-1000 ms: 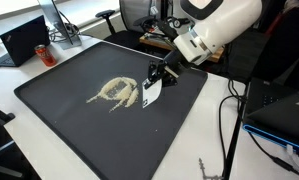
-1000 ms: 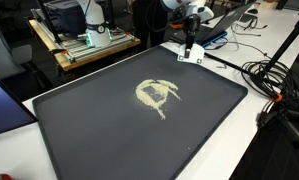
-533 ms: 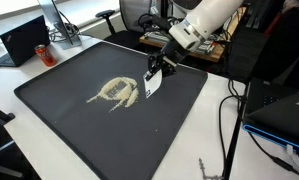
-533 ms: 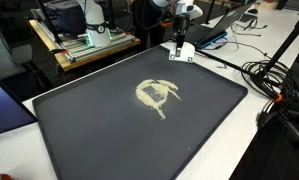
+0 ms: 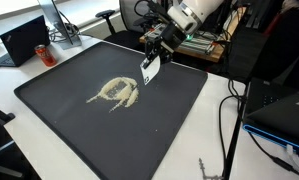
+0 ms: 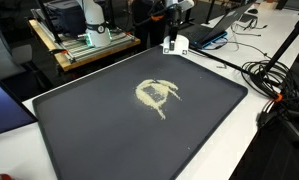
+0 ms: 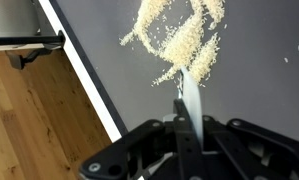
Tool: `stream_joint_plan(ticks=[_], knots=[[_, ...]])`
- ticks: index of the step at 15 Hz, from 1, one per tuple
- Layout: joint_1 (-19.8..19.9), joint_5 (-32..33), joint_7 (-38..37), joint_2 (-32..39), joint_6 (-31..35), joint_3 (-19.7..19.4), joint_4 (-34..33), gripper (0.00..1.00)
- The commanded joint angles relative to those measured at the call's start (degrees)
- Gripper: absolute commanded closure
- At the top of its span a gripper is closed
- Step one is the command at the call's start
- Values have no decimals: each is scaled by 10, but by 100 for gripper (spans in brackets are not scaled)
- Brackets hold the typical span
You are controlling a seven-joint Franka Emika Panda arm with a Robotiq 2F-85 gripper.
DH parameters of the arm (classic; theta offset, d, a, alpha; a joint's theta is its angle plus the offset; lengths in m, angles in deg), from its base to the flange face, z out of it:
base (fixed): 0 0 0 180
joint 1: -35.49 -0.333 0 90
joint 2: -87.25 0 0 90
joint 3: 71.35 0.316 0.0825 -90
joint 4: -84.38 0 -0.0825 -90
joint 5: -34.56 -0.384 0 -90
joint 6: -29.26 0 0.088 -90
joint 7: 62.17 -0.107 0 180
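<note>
My gripper (image 5: 155,52) is shut on a thin white flat tool (image 5: 148,74) and holds it in the air above the far edge of a large dark mat (image 5: 49,95). A loose pile of pale grains (image 5: 116,92) lies in a ring shape near the middle of the mat, apart from the tool. In the other exterior view, the gripper (image 6: 172,33) and the tool (image 6: 175,45) hang over the mat's far edge, beyond the grains (image 6: 157,94). In the wrist view the tool (image 7: 189,95) stands edge-on between the fingers (image 7: 186,140), with the grains (image 7: 179,40) below it.
A laptop (image 5: 24,40) sits on the white table beyond the mat. Cables (image 6: 269,75) trail over the table beside the mat (image 6: 109,130). A wooden bench with equipment (image 6: 89,40) stands behind. The wrist view shows the mat's edge and wooden floor (image 7: 39,120).
The gripper has risen and drawn back from near the grains toward the mat's far edge, carrying the white tool. The grains have not moved.
</note>
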Motion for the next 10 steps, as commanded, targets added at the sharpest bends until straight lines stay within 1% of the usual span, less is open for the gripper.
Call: stream_joint_plan(ticks=[1,2,5,8,10], knots=[[24,40,17,-57,48,-5,54,99],[30,53,22,-66,64,-8,63,99],[44,82,41,-84,85,-14,82,99],[55,95,73,-98,95,-19,98,99],[60,93,100,-113,97,-23,114,99]])
